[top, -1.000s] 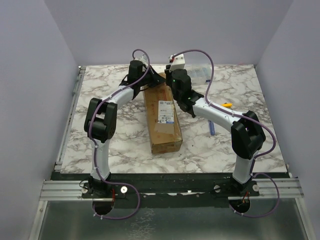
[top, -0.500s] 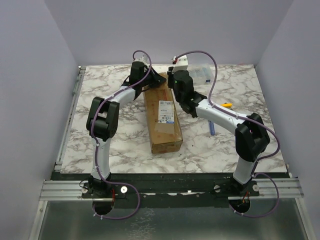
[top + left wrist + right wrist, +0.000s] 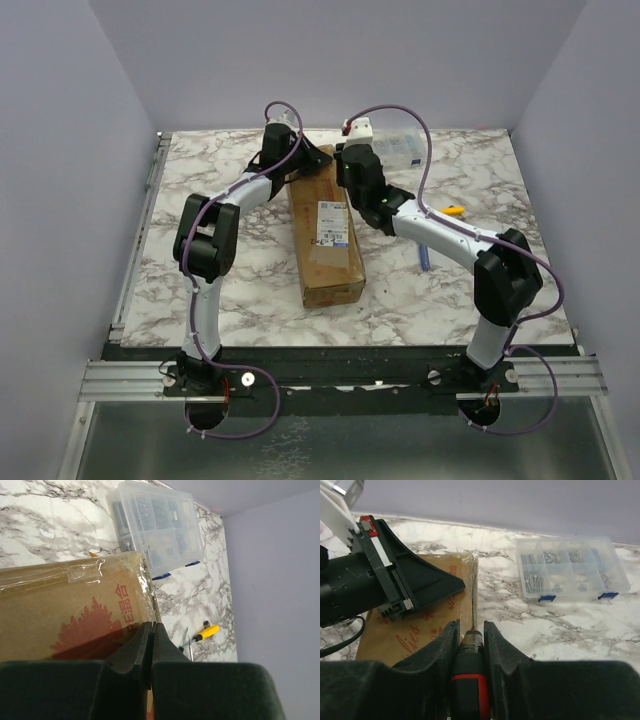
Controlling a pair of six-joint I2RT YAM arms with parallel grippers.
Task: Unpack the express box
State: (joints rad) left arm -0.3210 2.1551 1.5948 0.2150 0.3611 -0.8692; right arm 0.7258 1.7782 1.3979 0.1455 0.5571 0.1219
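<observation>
The express box (image 3: 325, 240), a long brown carton with a white label, lies in the middle of the table. Its taped far end with red printing shows in the left wrist view (image 3: 65, 610) and the right wrist view (image 3: 420, 625). My left gripper (image 3: 312, 158) is shut and empty, its fingertips (image 3: 151, 625) over the box's far right corner. My right gripper (image 3: 348, 170) is shut on a black-and-red-handled tool (image 3: 470, 680). The tool's thin tip lies along the box's right edge, close beside the left gripper (image 3: 420, 585).
A clear plastic organiser case (image 3: 400, 148) with small parts stands at the back right; it also shows in the wrist views (image 3: 157, 527) (image 3: 570, 567). A yellow-handled screwdriver (image 3: 453, 210) and a blue pen (image 3: 425, 257) lie right of the box.
My right gripper has moved a little toward the near end of the box with the tool in it. The left gripper has shifted slightly. The box has not moved.
</observation>
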